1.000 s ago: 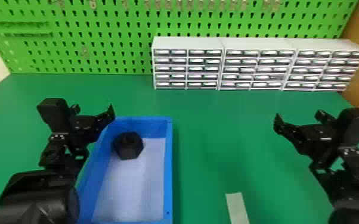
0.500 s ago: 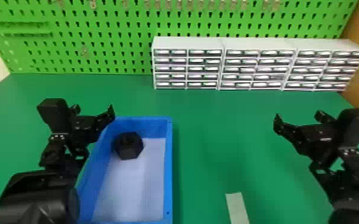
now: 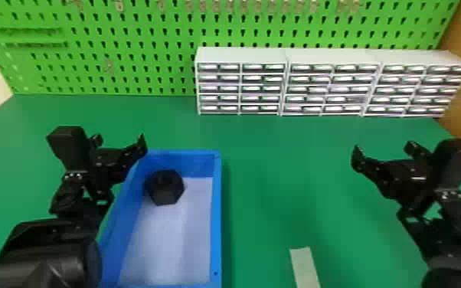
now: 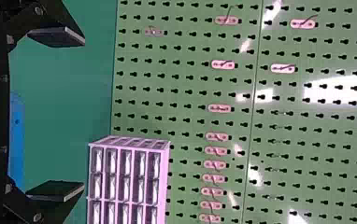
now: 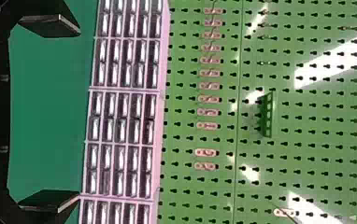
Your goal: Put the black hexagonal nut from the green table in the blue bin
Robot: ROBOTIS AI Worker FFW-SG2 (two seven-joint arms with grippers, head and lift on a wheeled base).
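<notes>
My left claw [image 4: 83, 115] stands open and empty at the far left corner of the blue bin [image 3: 216, 214] on a green table [image 3: 279, 168], its flat black fingers spread wide. Inside the bin, in the far left part, sits the black hexagonal nut [image 3: 164, 187], free of both claws, its chunky six-sided body matte and dark against the smooth, pale floor. By my reading the one transfer the job calls for is done: the nut is where it was wanted, and nothing remains for me but, at most, drawing the arms clear. The bin is a long, straight-walled box in blue, apparently plastic, its rim thin and square at the corners. Behind, a bright green pegboard [image 3: 126, 34] punched with rows of keyhole slots runs across the far side, and in front of it, from the middle toward the right, stand pale drawer cabinets [image 3: 333, 88] with small, glossy fronts. A flat, pale strip [image 3: 304, 268] lies on the table's even, dull surface at the near side, right of the bin. Farther right, my right claw [image 5: 79, 115] waits open and empty above the table.
</notes>
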